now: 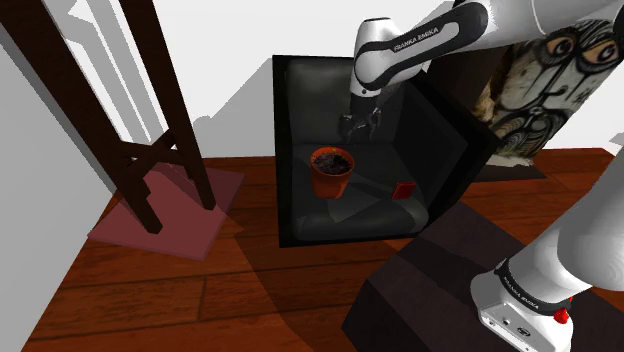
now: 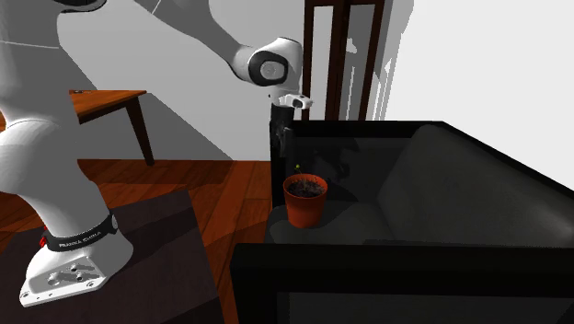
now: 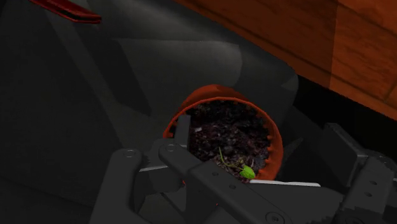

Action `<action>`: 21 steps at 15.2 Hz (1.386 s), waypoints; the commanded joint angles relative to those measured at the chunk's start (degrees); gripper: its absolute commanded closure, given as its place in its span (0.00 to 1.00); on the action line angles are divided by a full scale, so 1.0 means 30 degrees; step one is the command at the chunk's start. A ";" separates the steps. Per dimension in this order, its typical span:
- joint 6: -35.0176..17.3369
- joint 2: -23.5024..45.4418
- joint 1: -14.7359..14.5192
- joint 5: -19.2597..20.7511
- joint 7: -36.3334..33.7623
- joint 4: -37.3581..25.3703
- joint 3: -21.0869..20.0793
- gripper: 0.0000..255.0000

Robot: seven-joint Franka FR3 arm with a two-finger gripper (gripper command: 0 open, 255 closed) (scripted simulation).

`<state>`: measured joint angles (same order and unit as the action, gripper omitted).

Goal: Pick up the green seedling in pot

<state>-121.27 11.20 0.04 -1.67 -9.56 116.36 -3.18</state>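
Observation:
A terracotta pot [image 1: 331, 171] full of dark soil stands upright on the seat of a black armchair [image 1: 300, 100]. In the wrist view a tiny green seedling [image 3: 247, 171] grows near the rim of the pot [image 3: 219, 102]. My black gripper [image 1: 360, 127] hangs just above the pot's rim, on the side toward the seat's front. Its fingers stand apart and hold nothing. In the second exterior view the pot [image 2: 305, 199] sits at the seat's front and the gripper [image 2: 281, 138] hangs dark against the armchair [image 2: 441, 175].
A small flat red thing [image 1: 403, 190] lies on the seat beside the pot. The chair's armrests and back wall in the seat. Dark wooden furniture legs [image 1: 150, 150] stand on a pink mat [image 1: 170, 215] at the shoulder view's left. A wooden table [image 2: 106, 99] stands behind the arm.

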 commanded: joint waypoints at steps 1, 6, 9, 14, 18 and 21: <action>-0.0213 0.1656 -0.0146 0.0183 -0.0337 -0.1348 -0.0030 0.00; -0.0170 0.5601 -0.0402 0.0574 -0.0808 -0.5078 0.0096 0.00; -0.0524 0.6213 -0.0433 0.0610 -0.0839 -0.5316 0.0122 0.00; -0.1563 0.7100 -0.0453 0.0645 -0.0842 -0.5164 0.0146 0.00; -0.1561 0.7082 -0.0451 0.0644 -0.0840 -0.5146 0.0145 1.00; -0.1569 0.7074 -0.0454 0.0643 -0.0845 -0.5132 0.0144 1.00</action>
<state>-125.97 32.41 -1.32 0.27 -12.08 100.95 -2.75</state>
